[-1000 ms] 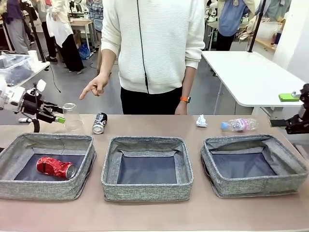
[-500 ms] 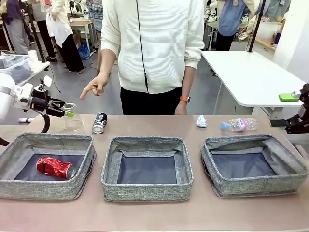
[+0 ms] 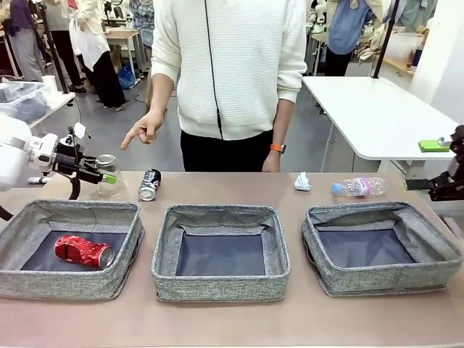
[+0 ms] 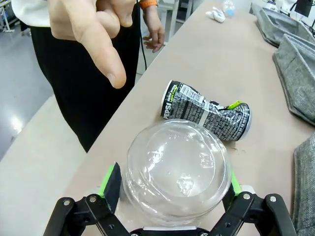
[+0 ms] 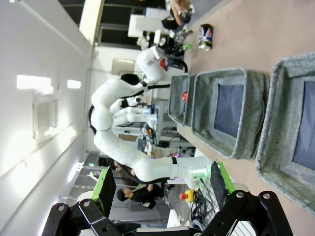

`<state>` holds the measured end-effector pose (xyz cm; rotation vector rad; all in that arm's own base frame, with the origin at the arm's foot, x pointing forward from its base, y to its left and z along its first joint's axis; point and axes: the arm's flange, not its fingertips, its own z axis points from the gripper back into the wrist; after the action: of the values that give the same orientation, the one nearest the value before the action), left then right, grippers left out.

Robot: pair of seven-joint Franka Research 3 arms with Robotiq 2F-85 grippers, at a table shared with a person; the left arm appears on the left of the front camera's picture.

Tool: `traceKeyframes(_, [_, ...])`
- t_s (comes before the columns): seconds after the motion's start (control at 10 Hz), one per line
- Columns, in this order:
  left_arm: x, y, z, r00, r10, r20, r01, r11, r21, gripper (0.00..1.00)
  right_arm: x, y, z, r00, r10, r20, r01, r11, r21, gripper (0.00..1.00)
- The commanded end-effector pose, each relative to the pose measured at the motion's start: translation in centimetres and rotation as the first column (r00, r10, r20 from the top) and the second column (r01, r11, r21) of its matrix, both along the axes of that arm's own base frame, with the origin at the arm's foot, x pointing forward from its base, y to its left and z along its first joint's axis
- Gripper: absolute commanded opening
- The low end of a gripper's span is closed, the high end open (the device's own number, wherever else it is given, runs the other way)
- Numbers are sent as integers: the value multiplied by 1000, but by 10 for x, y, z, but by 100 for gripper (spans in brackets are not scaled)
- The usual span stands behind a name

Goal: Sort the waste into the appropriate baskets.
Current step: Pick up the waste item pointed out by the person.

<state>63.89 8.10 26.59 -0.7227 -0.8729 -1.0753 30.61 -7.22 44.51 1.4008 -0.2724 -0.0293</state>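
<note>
My left gripper (image 3: 103,171) stands spread around the clear plastic cup (image 4: 177,167) behind the left basket (image 3: 72,210), which holds the crushed red can (image 3: 83,251). The black-and-silver can (image 3: 149,184) lies just beside the cup. Far right, my right gripper (image 5: 160,184) hangs unclenched and empty.

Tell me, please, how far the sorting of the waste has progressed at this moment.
Done: the crushed red can lies in the left basket. In hand: the open left gripper straddles the clear plastic cup on the table, not closed on it yet. Left: the black-and-silver can, the paper wad and the bottle lie on the table, unsorted.
</note>
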Motion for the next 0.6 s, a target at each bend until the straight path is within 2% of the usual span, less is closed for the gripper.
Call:
traceKeyframes(0.0, [1,-2,2,1000,-14,-9,14,1000,16,100,0,0,3,1000,1,4,-1,1000,14,100])
traceKeyframes(0.5, [0,0,2,1000,-12,-12,12,1000,23,54,0,0,3,1000,1,4,-1,1000,14,100])
